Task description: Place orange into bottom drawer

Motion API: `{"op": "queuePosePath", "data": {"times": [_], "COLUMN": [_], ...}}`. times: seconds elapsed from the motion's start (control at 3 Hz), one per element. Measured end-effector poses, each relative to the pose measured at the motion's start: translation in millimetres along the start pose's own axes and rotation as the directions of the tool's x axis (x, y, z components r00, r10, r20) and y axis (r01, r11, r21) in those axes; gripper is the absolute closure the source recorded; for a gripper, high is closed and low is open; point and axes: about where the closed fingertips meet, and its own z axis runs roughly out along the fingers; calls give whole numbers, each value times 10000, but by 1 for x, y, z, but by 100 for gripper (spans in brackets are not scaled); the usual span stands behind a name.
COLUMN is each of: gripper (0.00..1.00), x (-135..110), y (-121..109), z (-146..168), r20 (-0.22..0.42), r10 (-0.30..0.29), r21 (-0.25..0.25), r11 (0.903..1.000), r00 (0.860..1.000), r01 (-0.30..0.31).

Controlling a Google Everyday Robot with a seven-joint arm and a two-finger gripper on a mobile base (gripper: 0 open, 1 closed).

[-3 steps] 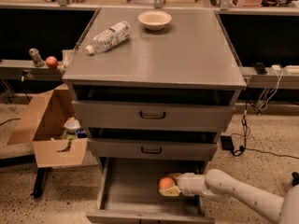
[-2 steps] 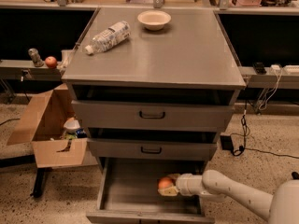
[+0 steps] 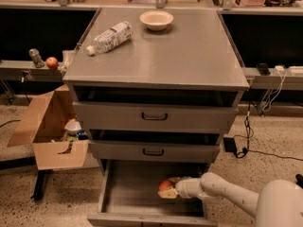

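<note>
— Nearest the lens?
— The bottom drawer, lowest of three, pulled out wide, with bare grey floor on its left side.
— And inside?
— The gripper, reaching in from the lower right on a white arm. Pinching the orange, one cream finger under it and one over it.
— So where exactly is the orange?
— Within the bottom drawer, right of the middle, in the gripper's clamp. Cannot tell whether resting on the floor or just above it.
— Higher up?
— The middle drawer and the top drawer, each with a black handle and each standing slightly out.
— To the left?
— An open cardboard box on the speckled floor beside the cabinet, with small items in it.
— Further back?
— The flat grey cabinet top. Lying on its side near the left edge, a plastic bottle. Beyond it, upright near the far edge, a cream bowl. On the ledge to the left, well apart, a small red fruit.
</note>
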Motion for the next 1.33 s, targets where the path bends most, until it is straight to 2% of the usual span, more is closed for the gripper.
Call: {"op": "queuePosePath", "data": {"times": [0.33,0.67,1.33], "gripper": [82,50,4], "x": [12,27,35], "y": [-3,-8,-10], "z": [14,30,38], "r20": [-139,-413,-492], "r10": [401,749,1001], "r21": [-169,-355,-648], "r11": [9990,9964,9926], "r00": [9991,9963,9938], "r01": [-403,-764,-1031]}}
